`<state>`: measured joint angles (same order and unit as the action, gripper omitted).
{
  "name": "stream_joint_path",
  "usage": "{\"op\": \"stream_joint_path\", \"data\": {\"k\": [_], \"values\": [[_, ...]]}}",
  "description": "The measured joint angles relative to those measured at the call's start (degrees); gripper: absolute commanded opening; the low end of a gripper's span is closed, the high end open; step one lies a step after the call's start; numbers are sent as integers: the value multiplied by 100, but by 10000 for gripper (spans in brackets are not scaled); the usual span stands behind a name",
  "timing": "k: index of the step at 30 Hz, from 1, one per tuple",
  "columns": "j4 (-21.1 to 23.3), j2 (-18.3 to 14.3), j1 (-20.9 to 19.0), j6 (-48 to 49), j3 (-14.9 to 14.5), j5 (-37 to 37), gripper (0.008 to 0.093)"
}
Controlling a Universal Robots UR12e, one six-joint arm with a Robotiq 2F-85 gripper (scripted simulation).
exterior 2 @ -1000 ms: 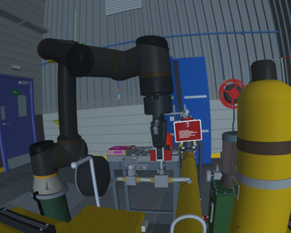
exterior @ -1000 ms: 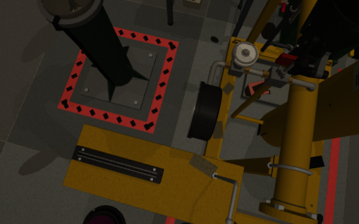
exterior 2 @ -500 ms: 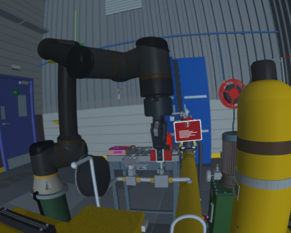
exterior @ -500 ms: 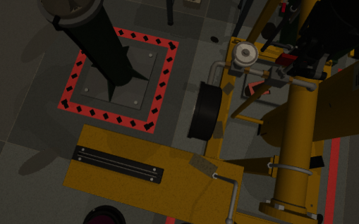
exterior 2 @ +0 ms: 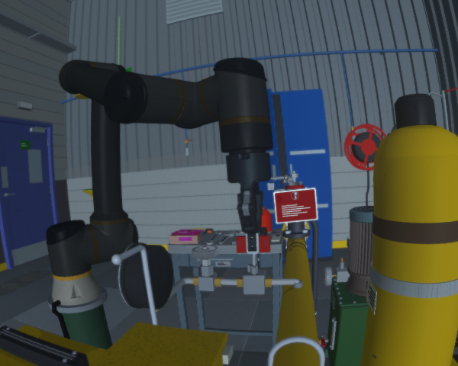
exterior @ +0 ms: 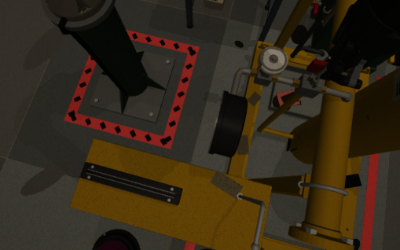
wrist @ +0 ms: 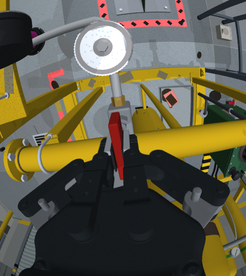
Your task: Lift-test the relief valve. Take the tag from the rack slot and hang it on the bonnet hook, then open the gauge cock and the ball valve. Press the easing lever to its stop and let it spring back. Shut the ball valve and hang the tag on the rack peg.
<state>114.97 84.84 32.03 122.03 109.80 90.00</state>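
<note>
The red ball valve handle (wrist: 116,140) stands on the grey valve body (exterior 2: 253,284) in the thin grey pipe, and my gripper (wrist: 117,157) is closed on that handle from above. Beside it on the same pipe sits the gauge cock with its round knurled knob (wrist: 103,47). The red tag (exterior 2: 295,206) hangs at the top of the relief valve, just right of my gripper, above the yellow pipe (wrist: 144,146). The easing lever is not clear to me.
A large yellow tank (exterior 2: 420,236) stands close on the right, with a green box (exterior 2: 346,315) beside it. A black gauge housing (exterior: 228,124) sits at the pipe's left end. A grey cart (exterior 2: 225,240) is behind the valve. The arm's base (exterior: 126,74) stands inside a red-striped floor square.
</note>
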Motion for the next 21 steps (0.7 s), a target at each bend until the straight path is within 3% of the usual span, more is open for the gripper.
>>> {"op": "stream_joint_path", "data": {"k": [21], "values": [[0,0,0,0,0,0,80]]}}
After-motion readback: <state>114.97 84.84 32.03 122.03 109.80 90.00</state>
